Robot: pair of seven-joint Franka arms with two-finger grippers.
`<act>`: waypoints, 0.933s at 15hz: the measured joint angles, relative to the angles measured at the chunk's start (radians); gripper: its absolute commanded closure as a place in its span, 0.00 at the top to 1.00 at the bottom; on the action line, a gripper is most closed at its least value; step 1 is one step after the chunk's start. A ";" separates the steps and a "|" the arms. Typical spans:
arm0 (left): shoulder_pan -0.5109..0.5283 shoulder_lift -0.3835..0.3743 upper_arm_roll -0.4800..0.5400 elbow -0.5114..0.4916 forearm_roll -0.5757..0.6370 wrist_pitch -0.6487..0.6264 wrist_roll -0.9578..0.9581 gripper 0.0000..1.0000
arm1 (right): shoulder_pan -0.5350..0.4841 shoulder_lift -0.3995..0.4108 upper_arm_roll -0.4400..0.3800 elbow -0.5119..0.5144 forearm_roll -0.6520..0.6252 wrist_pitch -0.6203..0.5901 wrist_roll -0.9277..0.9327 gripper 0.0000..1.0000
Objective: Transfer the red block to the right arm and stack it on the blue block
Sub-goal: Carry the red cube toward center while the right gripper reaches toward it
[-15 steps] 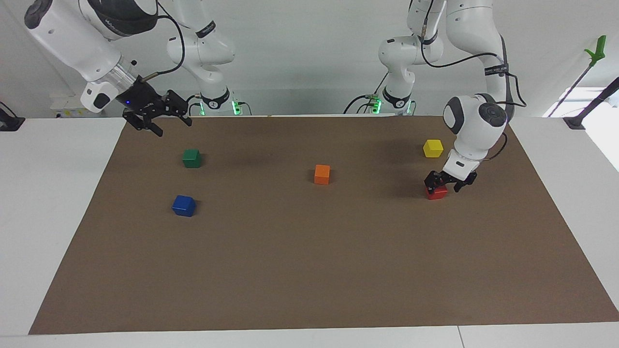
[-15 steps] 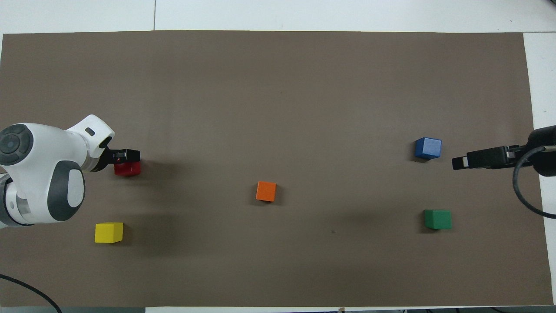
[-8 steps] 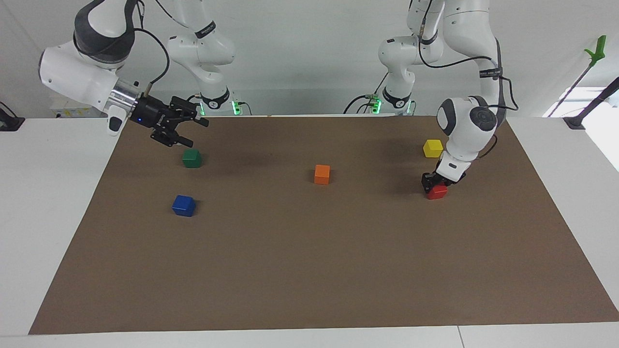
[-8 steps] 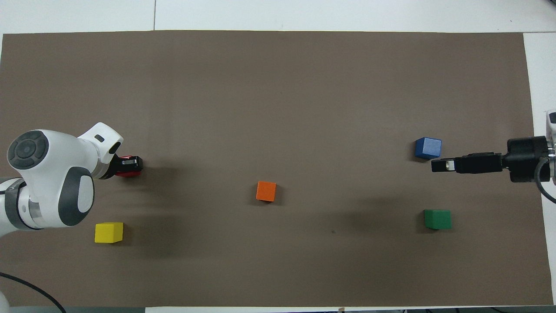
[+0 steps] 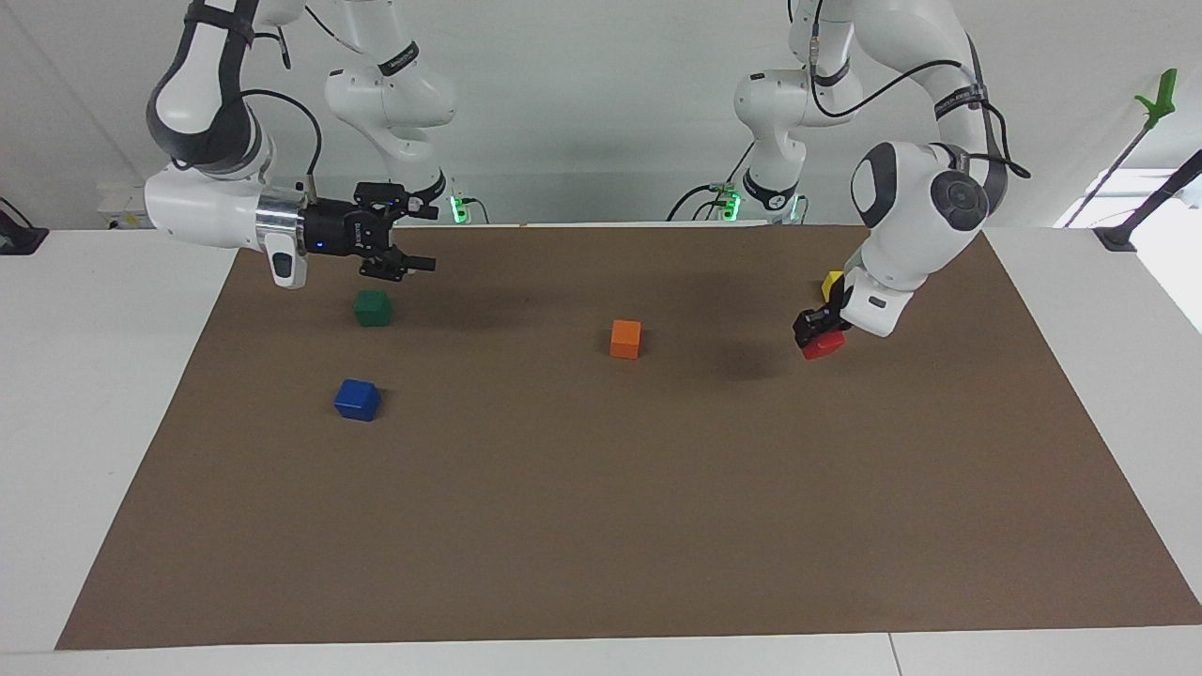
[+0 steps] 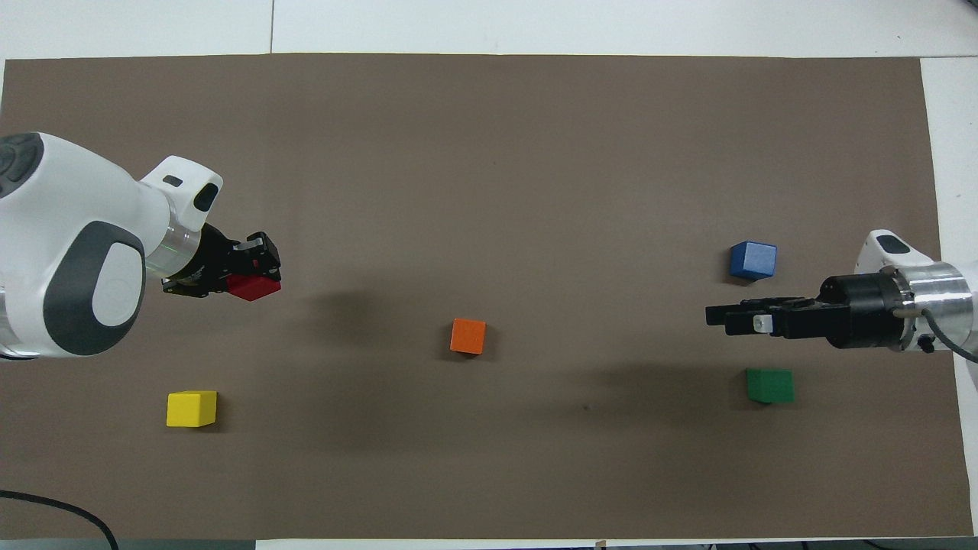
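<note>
Five cubes are in your scene, four of them resting on a brown mat (image 5: 601,526) that covers most of a white desk (image 5: 103,394). Your left gripper (image 5: 819,330) has its jaws closed on the red block (image 5: 824,345), held tilted in the air over the mat toward the left arm's end, with its shadow on the mat beneath. You can see the yellow cube (image 6: 191,408) nearer the robots at that same end, partly hidden by the left arm in the facing view. The orange cube (image 5: 625,338) sits near the middle of the mat.

Your right gripper (image 5: 413,239), with a small blue light on its black body, is held level in the air, jaws open, over the mat just by the green cube (image 5: 372,307). The blue block (image 5: 357,399) lies on the mat farther from the robots than the green cube, nothing on top of it.

You have white desk showing as strips round the mat's edges. A plain white wall (image 5: 601,113) rises above the arm bases, where green lights glow, and black cables loop along both arms. A green-tipped pole (image 5: 1141,131) leans at the left arm's end of the room.
</note>
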 measured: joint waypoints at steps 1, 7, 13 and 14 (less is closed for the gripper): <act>-0.001 -0.012 -0.010 0.026 -0.063 -0.027 -0.073 0.00 | 0.001 0.010 0.000 -0.017 0.029 -0.028 -0.029 1.00; -0.007 -0.105 -0.105 0.054 -0.370 -0.063 -0.715 0.00 | 0.077 0.048 0.004 -0.141 0.265 -0.166 -0.194 1.00; -0.123 -0.144 -0.129 0.025 -0.669 -0.025 -1.085 0.00 | 0.166 0.275 0.004 -0.189 0.416 -0.407 -0.505 1.00; -0.152 -0.152 -0.130 -0.002 -0.711 0.017 -1.109 0.00 | 0.182 0.307 0.004 -0.189 0.437 -0.439 -0.533 1.00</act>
